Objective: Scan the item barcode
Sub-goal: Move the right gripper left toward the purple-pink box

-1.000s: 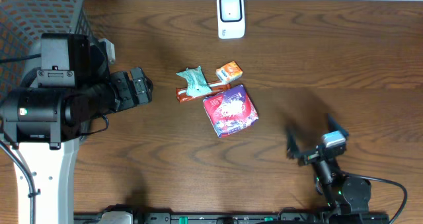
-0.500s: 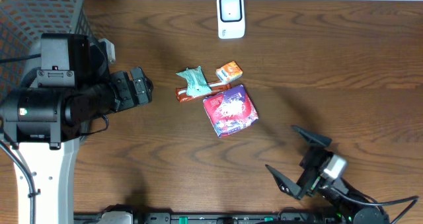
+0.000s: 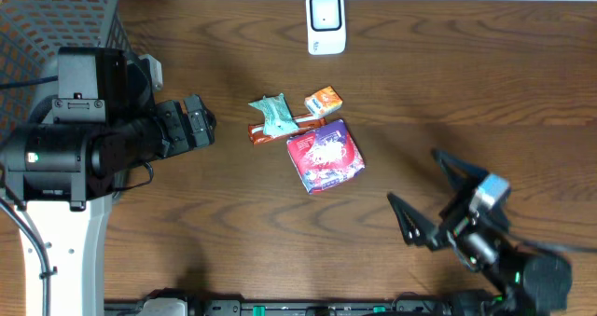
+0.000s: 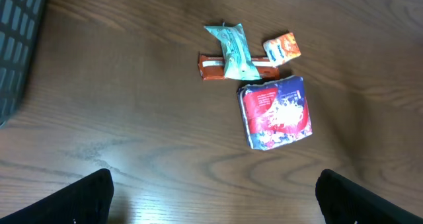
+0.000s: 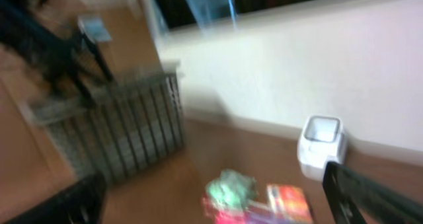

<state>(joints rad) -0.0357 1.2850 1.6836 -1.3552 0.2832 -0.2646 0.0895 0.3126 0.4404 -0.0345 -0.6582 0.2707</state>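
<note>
The overhead camera looks straight down on the whole desk (image 3: 466, 92). The left wrist camera looks down, nearer, on the packets (image 4: 274, 112). The right wrist camera, blurred, faces nearly level across them toward the scanner (image 5: 322, 145).

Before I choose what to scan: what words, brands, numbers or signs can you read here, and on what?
Nothing can be read in any view.
Pouch: white print on red, too small to read.
Box: marks too small to read.
Wrapper: no legible letters.
Bar: white patch, unreadable.
Scanner: no legible label.
No barcode can be made out.
</note>
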